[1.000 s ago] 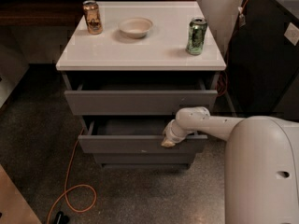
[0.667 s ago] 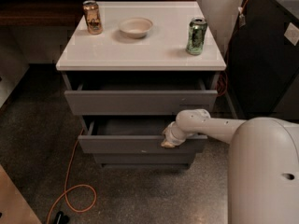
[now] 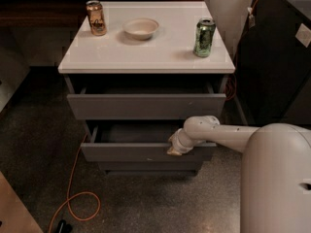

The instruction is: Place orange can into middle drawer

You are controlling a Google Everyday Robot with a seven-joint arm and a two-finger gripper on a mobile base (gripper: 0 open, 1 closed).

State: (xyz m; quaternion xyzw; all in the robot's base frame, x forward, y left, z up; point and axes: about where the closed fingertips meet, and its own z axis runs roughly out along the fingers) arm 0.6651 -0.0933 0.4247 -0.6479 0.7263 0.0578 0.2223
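Although the white-topped desk [image 3: 146, 57] has its middle drawer [image 3: 126, 152] standing out, the drawer's interior is shadowed and only partly visible. The robot arm [image 3: 228, 135] reaches in from the right. Its tool [image 3: 176, 147] rests at the drawer's front lip, probably for pulling; whether it is clenched cannot be told. The orange can [image 3: 96, 18] stands at the desk's back left corner, well apart.

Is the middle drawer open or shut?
Open: the middle drawer juts out, grey interior showing; the gripper is at its front edge.
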